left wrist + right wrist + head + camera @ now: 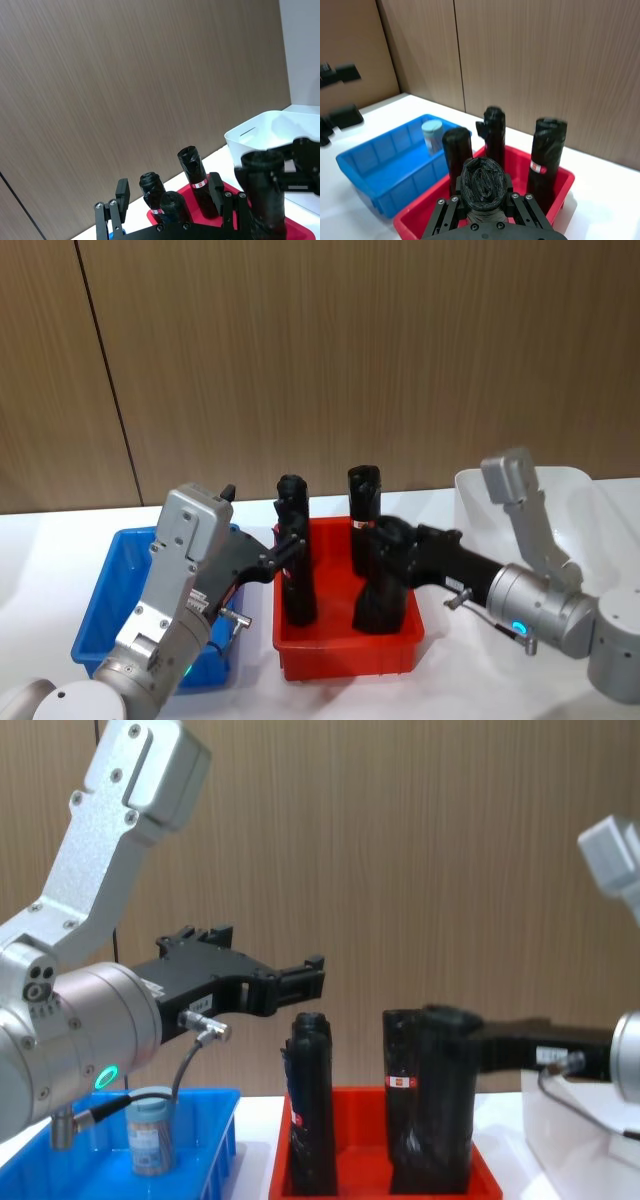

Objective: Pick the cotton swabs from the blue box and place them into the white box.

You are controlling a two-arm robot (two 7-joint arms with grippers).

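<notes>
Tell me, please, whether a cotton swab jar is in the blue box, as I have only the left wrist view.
Observer: Yes, one cotton swab jar stands upright in the blue box.
Operator: Where is the left gripper relative to it?
Observer: The left gripper hangs open, higher than the jar, towards the red tray.
Operator: Is the right gripper's roll lifted clear?
Observer: No. The right gripper is shut on a black roll whose base stands in the red tray.

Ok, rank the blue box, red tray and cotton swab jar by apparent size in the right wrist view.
1. Blue box and red tray: look alike, the tray partly hidden, so unranked.
2. Cotton swab jar: clearly smallest.
</notes>
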